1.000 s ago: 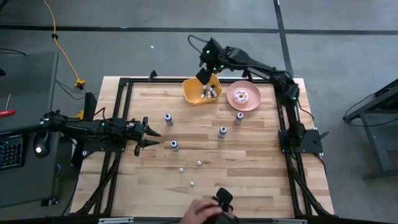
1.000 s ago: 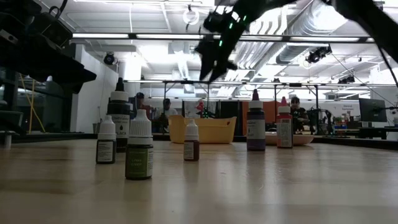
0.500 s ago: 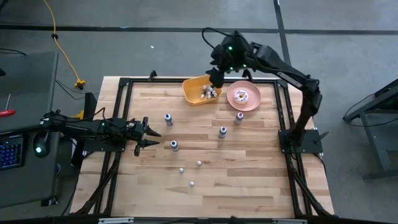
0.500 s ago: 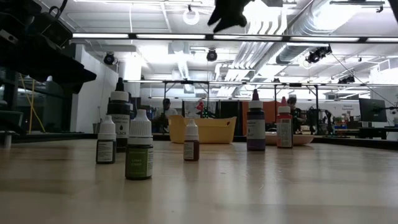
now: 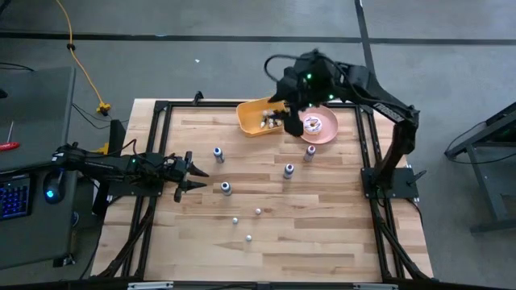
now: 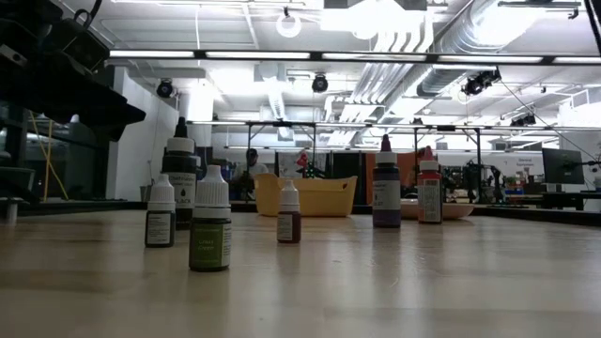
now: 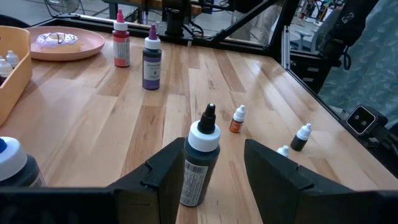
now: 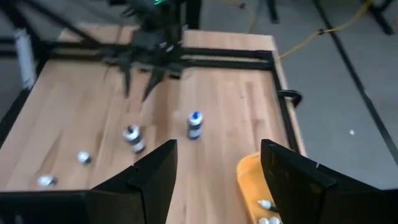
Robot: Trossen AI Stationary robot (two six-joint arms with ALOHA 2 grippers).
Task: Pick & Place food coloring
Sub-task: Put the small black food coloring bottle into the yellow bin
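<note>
Pale wooden table [image 5: 322, 234] carries the food coloring bottles [image 5: 288, 170] scattered across its middle, three tiny ones [image 5: 247, 238] nearer the front edge, and more lie inside the yellow bin [image 5: 251, 118] at the back, beside the pink plate [image 5: 326, 135]. Above bin and plate hovers the right gripper [image 5: 290, 118], jaws apart and empty. At the left side, the left gripper [image 5: 196, 178] rests low, jaws apart, a black-capped bottle [image 7: 200, 163] just ahead between them.
</note>
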